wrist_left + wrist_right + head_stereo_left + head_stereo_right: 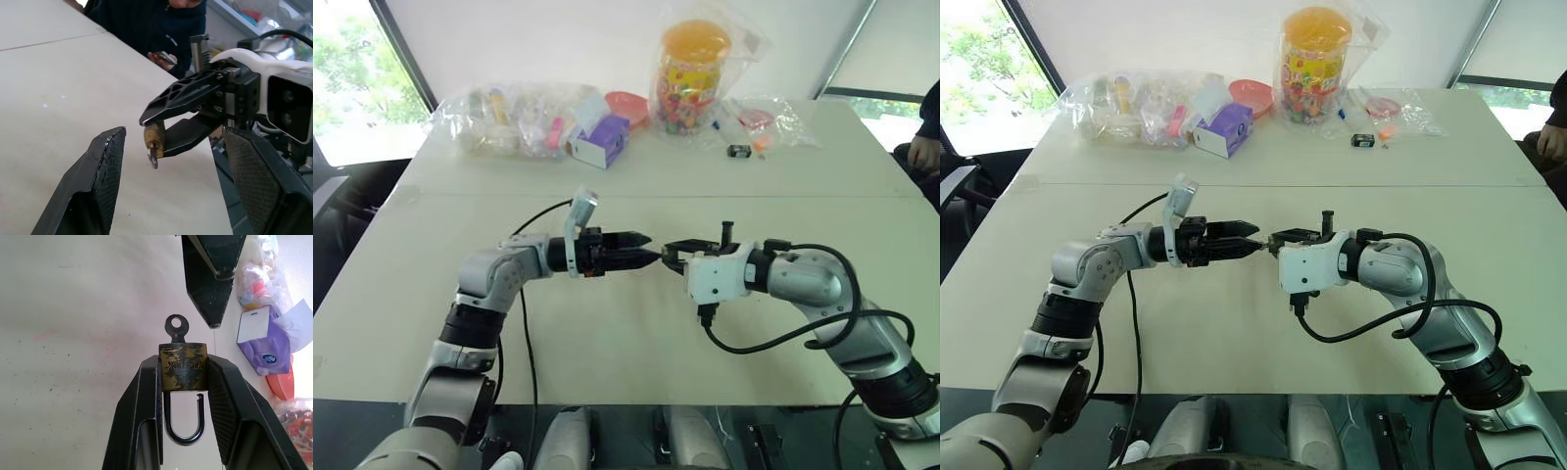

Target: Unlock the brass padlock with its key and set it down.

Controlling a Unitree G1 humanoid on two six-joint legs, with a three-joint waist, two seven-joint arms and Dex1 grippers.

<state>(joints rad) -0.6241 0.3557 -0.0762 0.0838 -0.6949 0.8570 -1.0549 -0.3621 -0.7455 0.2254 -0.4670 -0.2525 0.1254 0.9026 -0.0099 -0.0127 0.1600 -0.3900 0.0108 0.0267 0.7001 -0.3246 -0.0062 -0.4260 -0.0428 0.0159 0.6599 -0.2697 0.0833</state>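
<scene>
The right pincer (185, 377) is clamped on the brass padlock (183, 367), its two black fingers pressing the sides of the brass body. The silvery shackle (184, 423) hangs back between the fingers, and one leg shows a free end standing clear of the body. The key (176, 328) sits in the keyhole at the body's far end, its round bow sticking out past the fingertips.

The left pincer (171, 181) stands apart, its fingers spread wide on either side of the key without touching it. In the left eye view the two pincers meet tip to tip above the middle of the table (607, 343).

At twelve o'clock from them, along the table's far edge, lie clear plastic bags (509, 117), a purple tissue box (601, 140) and an orange-lidded jar (693, 73).

At two o'clock sits a small black object (738, 151).
</scene>
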